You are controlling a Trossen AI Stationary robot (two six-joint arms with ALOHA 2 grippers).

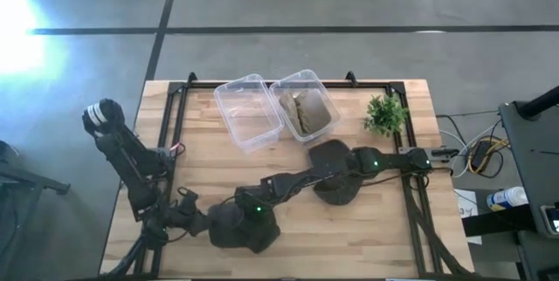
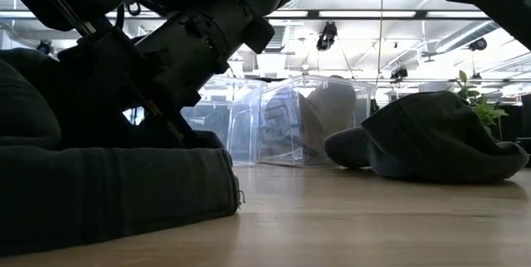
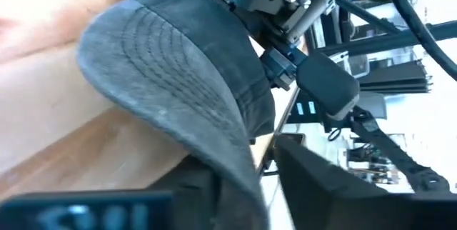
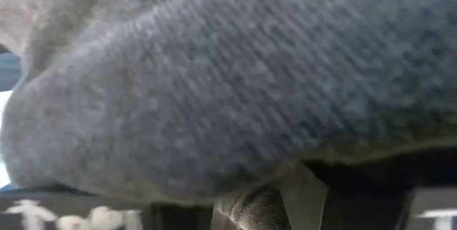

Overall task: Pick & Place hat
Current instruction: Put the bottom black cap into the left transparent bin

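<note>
A dark grey hat (image 1: 249, 231) (image 2: 108, 192) lies near the table's near edge, left of centre. My left gripper (image 1: 208, 220) (image 3: 228, 201) is at its left side, closing on the brim (image 3: 178, 80). My right arm reaches across from the right, and its gripper (image 1: 253, 209) (image 2: 166, 126) comes down onto the hat's top. Grey cloth (image 4: 228, 80) fills the right wrist view. A second dark hat (image 1: 336, 195) (image 2: 431, 143) rests on the table under the right arm. My left gripper has the hat's stitched brim (image 3: 239, 166) between its two fingers, coming level from the table's left side. The brim stands tilted up from the table between the fingers, while the hat's body rests on the wood.
Two clear bins stand at the far side: the left one (image 1: 249, 111) holds nothing, and the right one (image 1: 325, 89) has a tan hat (image 1: 306, 111) in it. A small green plant (image 1: 384, 115) stands to the far right. Black rails run along the table's edges.
</note>
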